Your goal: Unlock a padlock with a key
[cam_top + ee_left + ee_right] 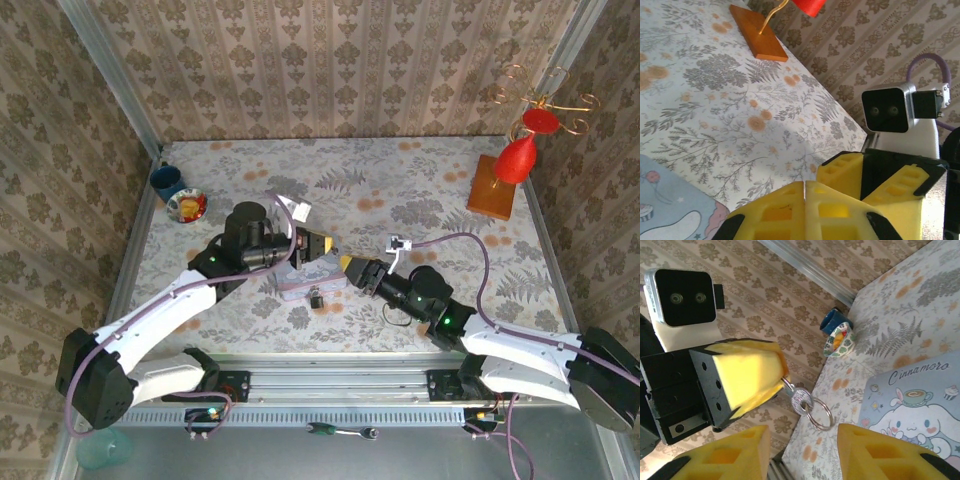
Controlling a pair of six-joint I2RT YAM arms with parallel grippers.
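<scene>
The left gripper (779, 376) is clenching its yellow fingers on a small silver key (799, 401) – the bow is sticking out past the fingertips, and a wire ring (818, 415) is hanging from it. The right gripper (801, 441) is facing it just below, its two fingers spread apart and gripping nothing. From above, both grippers are meeting nose to nose over a pastel tin (290, 283) with a cartoon picture on its lid, which is lying flat on the flowered table (420, 200).

The padlock (315, 297) – small and dark – is hooked by its shackle on the tin's near side, below the two grippers and apart from both.

A blue cup (165, 180) and a patterned bowl (187, 206) are standing together at the far left of the table. A wooden base (492, 187) carrying a red ornament is standing at the far right.
</scene>
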